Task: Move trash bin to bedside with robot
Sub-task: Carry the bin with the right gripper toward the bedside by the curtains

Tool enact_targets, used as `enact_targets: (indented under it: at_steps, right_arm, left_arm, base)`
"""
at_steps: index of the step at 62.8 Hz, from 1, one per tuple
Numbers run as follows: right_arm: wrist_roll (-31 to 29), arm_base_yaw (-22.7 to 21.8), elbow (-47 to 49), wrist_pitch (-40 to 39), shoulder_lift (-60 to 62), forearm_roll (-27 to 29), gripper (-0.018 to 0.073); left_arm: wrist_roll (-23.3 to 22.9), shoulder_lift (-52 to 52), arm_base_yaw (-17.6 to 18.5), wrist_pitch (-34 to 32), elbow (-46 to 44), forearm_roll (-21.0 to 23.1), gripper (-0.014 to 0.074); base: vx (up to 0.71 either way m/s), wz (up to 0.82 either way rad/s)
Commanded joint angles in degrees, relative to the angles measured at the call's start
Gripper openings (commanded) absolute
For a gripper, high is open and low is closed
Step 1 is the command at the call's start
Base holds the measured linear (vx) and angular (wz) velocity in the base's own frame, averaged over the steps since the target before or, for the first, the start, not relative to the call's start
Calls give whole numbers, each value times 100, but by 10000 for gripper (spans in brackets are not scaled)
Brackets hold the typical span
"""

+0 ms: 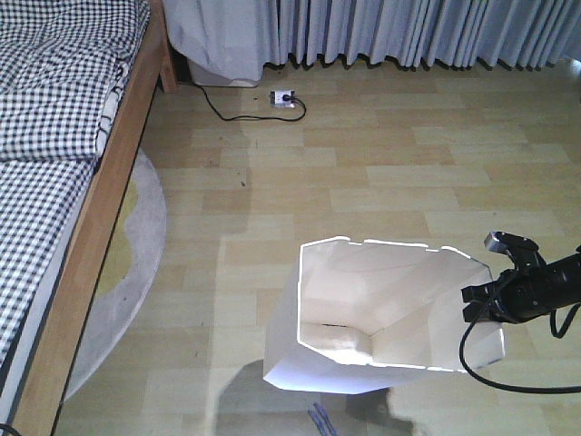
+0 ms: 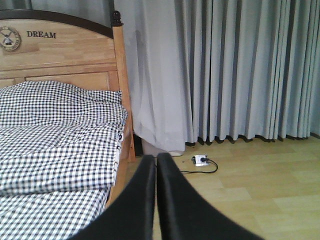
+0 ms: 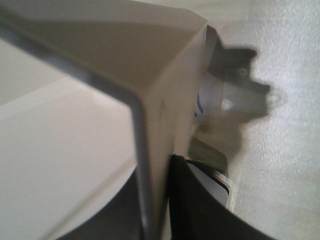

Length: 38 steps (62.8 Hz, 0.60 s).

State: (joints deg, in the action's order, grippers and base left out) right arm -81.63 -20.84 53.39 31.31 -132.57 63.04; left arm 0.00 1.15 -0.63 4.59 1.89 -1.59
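Observation:
The white trash bin [image 1: 363, 309] is held up above the wooden floor in the lower middle of the front view, its open mouth toward the camera. My right gripper [image 1: 486, 304] is shut on the bin's right rim. In the right wrist view the bin wall [image 3: 150, 125] runs between the jaws of that gripper [image 3: 157, 200], one black finger [image 3: 200, 210] outside it and the other inside. The bedside, a light wooden bed frame [image 1: 100, 209] with checkered bedding [image 1: 45, 91], lies well to the bin's left. My left gripper [image 2: 156, 165] is shut on nothing and faces the bed post [image 2: 120, 75].
A round grey rug [image 1: 136, 272] pokes out from under the bed. A power strip [image 1: 284, 96] with a black cord lies by the grey curtains [image 1: 408, 32] at the far wall. Bare floor stretches between the bin and the bed.

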Motion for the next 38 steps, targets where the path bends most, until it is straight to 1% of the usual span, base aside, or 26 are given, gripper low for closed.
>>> enact_targets:
  at_steps: [1,38]
  right_arm:
    - [1,-7,71,1114,419,351,-4]
    - [1,-7,71,1114,419,351,-4]
  left_arm:
    - [-79,36,37,-425,67,54,-6]
    - [-79,36,37,-425,67,54,-6]
  base:
    - [32,-3]
    - [28,1]
